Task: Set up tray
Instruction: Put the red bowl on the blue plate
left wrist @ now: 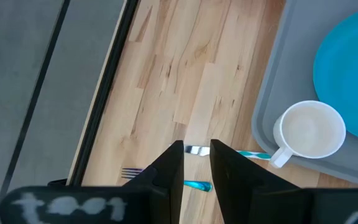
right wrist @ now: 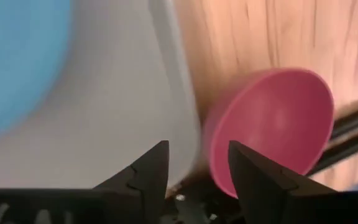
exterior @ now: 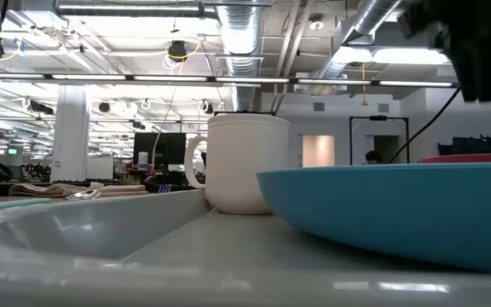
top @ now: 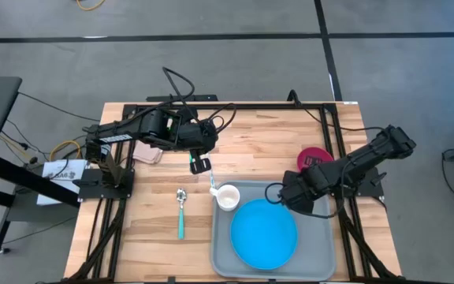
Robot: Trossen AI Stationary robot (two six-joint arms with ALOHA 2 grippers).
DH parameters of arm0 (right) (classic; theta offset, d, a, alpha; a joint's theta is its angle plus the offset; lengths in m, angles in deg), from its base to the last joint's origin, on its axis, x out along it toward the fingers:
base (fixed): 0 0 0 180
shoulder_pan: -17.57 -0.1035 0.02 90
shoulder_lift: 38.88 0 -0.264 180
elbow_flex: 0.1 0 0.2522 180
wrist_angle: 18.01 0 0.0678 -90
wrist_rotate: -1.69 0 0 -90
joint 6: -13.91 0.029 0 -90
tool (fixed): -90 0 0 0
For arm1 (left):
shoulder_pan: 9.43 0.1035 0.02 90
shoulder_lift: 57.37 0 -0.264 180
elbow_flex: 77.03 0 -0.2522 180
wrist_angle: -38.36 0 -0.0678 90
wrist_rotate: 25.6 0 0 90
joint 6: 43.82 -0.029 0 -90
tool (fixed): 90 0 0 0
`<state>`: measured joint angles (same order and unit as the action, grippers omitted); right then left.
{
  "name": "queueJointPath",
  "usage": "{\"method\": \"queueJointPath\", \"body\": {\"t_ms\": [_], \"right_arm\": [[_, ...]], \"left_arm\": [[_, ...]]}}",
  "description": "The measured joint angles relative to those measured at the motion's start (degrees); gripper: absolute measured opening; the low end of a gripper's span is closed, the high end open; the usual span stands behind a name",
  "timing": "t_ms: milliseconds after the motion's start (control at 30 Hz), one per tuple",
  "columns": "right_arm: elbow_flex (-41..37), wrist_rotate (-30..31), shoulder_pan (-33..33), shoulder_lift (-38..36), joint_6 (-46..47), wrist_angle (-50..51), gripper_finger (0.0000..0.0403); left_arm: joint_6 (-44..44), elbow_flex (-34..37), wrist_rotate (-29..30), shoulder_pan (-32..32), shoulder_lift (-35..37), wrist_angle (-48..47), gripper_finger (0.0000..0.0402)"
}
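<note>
1. Large flat light-grey plastic tray at table's front right, carrying round blue plate and white mug.
2. Right gripper over tray's rear, jaws apart, empty.
3. Left gripper behind tray, jaws narrow, empty.

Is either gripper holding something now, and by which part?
Left gripper holds nothing; right gripper is open and empty.

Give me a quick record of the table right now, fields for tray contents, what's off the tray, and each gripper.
tray: holds plate and mug
off tray: spoon and fork on the wood; pink bowl beside the tray's far right corner
left gripper: empty, above the table near the mug
right gripper: open, empty, over the tray's edge near the bowl
</note>
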<state>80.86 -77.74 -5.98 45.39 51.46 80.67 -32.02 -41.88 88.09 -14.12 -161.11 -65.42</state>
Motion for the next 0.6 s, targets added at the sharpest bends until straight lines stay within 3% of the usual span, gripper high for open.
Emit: {"method": "queueJointPath", "body": {"t_ms": [200,433,600], "right_arm": [[-8.8,-0.2,4.6,-1.7,-3.6,0.5,0.0174],[-14.1,-2.1,9.5,-13.5,-4.6,-5.4,0.0149],[-17.2,-4.5,11.1,-20.2,1.2,-9.3,0.013]], "left_arm": [[0.0,0.0,-0.6,0.0,0.0,0.0,0.0067],[0.0,0.0,-0.6,0.0,0.0,0.0,0.0067],[0.0,0.0,-0.7,0.0,0.0,0.0,0.0067]]}}
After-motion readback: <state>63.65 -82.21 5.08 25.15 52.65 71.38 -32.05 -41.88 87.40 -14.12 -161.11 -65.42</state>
